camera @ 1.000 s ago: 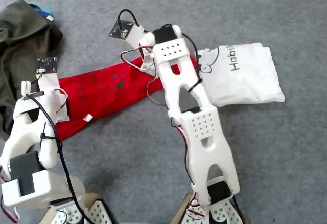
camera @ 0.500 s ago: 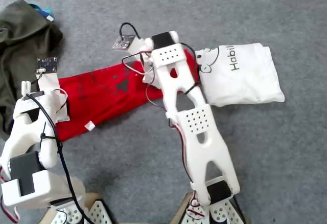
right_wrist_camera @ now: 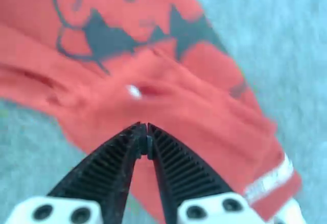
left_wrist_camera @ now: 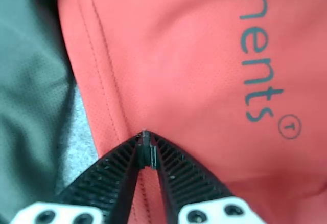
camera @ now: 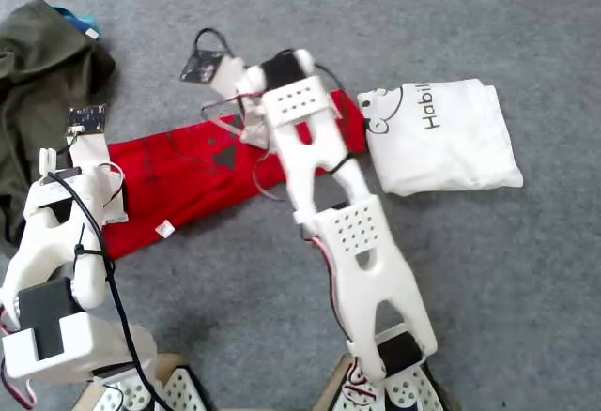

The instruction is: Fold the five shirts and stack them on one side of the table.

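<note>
- High view: three garments are countable on the grey table (camera: 516,270).
  - A red shirt (camera: 178,176) lies as a long diagonal band across the middle, with dark print and a small white tag (camera: 164,230) near its lower edge.
  - A folded white shirt (camera: 441,139) sits just beside the band's right end.
  - A crumpled dark green shirt (camera: 38,73) is heaped at the far left corner, with a scrap of blue cloth (camera: 83,21) at its top.
  - There are two arms: the left arm (camera: 61,233) stands at the band's left end, and the right arm (camera: 357,233) stretches over its middle.
- Left wrist view: the left gripper (left_wrist_camera: 145,144) has its jaws pressed together, tips on a stitched hem of the red shirt (left_wrist_camera: 179,55). Whether cloth is caught between them cannot be told. This view adds teal lettering on the shirt. It also shows the green shirt (left_wrist_camera: 30,91) alongside, with a sliver of table between.
- Right wrist view: the right gripper (right_wrist_camera: 143,139) also has its jaws pressed together, over the shirt's dark cartoon print. A white band (right_wrist_camera: 271,178) marks one edge.
</note>
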You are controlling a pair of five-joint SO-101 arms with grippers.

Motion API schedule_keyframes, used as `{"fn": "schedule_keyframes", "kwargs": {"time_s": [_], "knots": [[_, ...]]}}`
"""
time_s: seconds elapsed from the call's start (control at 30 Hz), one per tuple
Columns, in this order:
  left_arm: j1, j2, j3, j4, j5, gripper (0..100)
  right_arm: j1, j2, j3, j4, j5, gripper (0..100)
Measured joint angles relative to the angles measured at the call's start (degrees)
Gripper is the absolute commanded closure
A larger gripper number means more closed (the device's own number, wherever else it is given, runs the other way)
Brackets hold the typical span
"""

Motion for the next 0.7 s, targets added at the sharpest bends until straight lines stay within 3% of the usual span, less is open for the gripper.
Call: {"fn": "schedule_keyframes", "kwargs": {"time_s": [0.17,0.43,0.7], "knots": [[0.0,0.0,0.0,0.0,0.0,97,-0.26,6.24,-2.02,-2.55,-2.55,98.4],[0.0,0.0,0.0,0.0,0.0,97,1.14,6.42,-18.73,3.78,-3.6,98.4],[0.0,0.0,0.0,0.0,0.0,97,8.35,-0.62,-14.95,4.22,-6.15,98.4]]}}
